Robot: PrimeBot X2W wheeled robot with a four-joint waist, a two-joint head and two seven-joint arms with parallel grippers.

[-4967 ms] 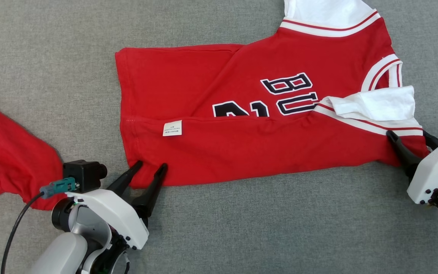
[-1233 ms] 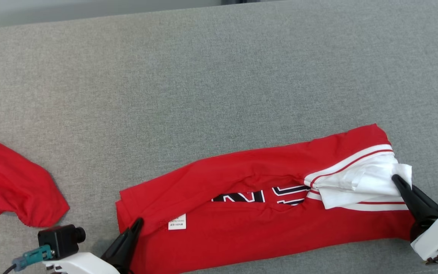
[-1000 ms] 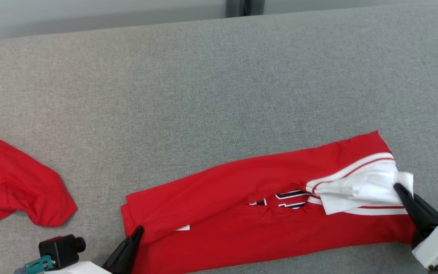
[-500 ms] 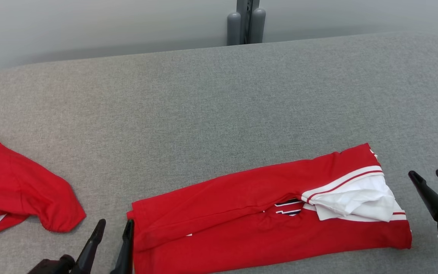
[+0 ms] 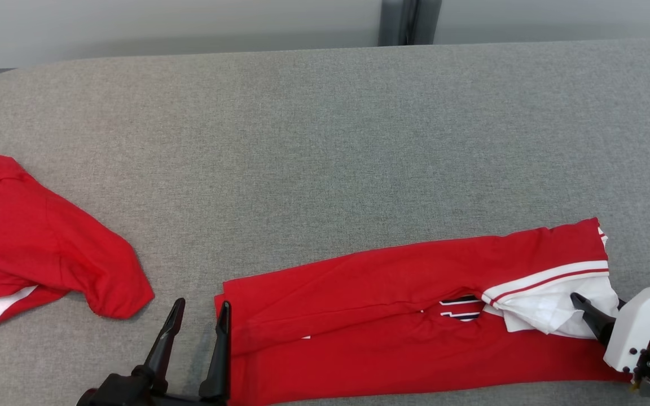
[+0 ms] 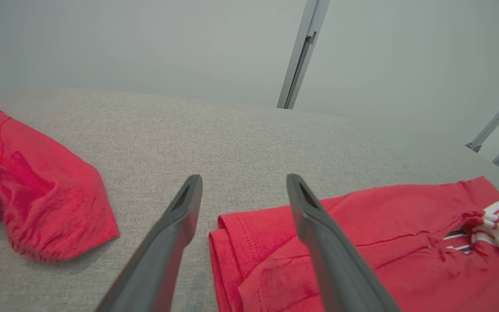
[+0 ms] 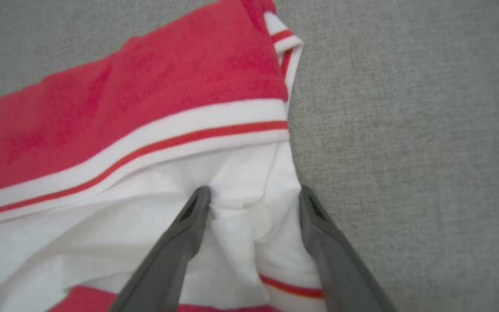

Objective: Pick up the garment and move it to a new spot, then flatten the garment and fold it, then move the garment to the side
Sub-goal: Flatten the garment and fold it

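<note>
On the near half of the grey cloth-covered counter (image 5: 325, 141), right of centre: red jersey (image 5: 392, 338) folded lengthwise into a long narrow band. It lies flat and rises slightly toward its right end. The upper flap overlaps the lower one, and a slit between them shows a bit of black-and-white lettering (image 5: 459, 307). The right end carries a white band (image 5: 550, 274) with a red stripe, and below it a crumpled white sleeve (image 5: 545, 310). The left gripper (image 5: 201, 304) is at the jersey's hem end, fingers released and spread wide, nothing clamped. Its inner finger (image 5: 219, 349) sits just beside the hem edge; cannot tell whether it touches. In the left wrist view the folded hem corner lies below the gap between the two fingers. The right gripper (image 7: 254, 190) is at the opposite end, fingers spread apart with their tips down on the white sleeve. A wrinkle of cloth stands between them, not pinched; grip released. A second red garment (image 5: 43, 242), rumpled and with a white strip at its lower edge, lies well apart at the counter's left end. Grey wall (image 5: 189, 25) behind, with a dark upright post (image 5: 409, 22) at the counter's far edge.
</note>
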